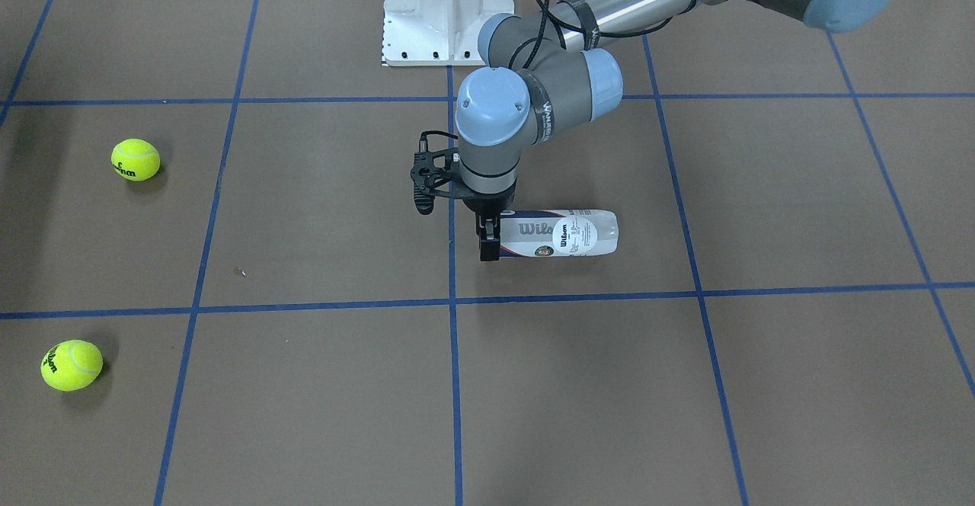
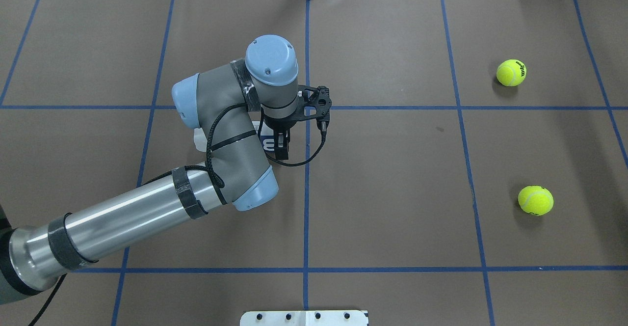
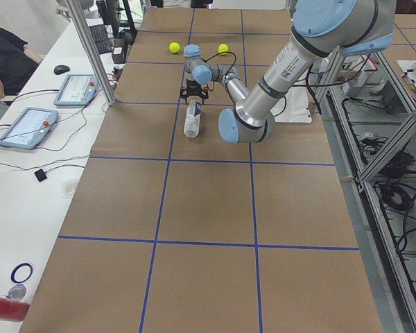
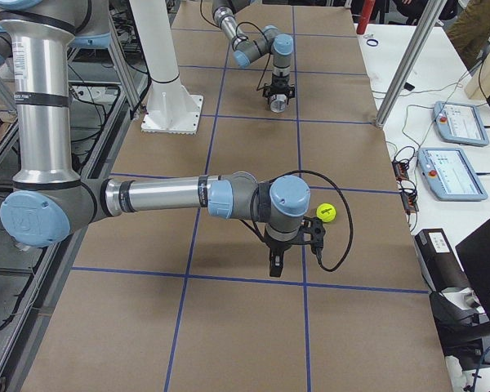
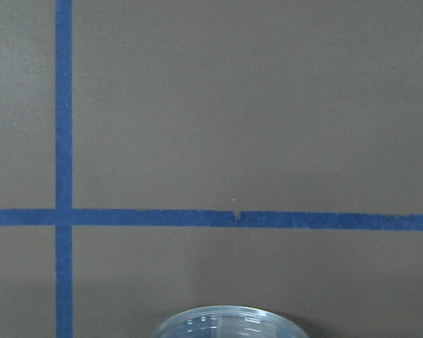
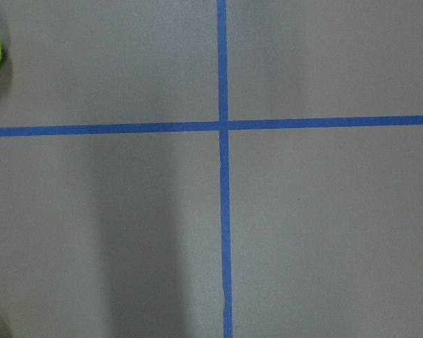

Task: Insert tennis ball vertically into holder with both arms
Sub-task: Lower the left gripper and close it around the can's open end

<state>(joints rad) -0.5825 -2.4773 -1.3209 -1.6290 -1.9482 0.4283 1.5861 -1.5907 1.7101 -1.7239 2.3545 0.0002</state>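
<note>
The holder (image 1: 560,233), a clear Wilson can with a navy-and-white label, lies on its side on the brown table. My left gripper (image 1: 487,238) points straight down with its fingers on either side of the can's open end. I cannot tell whether they press on it. In the overhead view the left arm hides most of the can (image 2: 267,143) under the gripper (image 2: 280,148). The can's rim (image 5: 229,324) shows at the bottom of the left wrist view. Two tennis balls (image 1: 135,159) (image 1: 71,365) lie far off. My right gripper (image 4: 275,263) shows only in the exterior right view, pointing down.
The white pedestal base (image 1: 445,11) stands behind the can. Blue tape lines grid the table. The balls also show in the overhead view (image 2: 511,72) (image 2: 535,200). One ball (image 4: 327,212) lies beside the right wrist. Tablets (image 3: 24,127) lie on the side bench.
</note>
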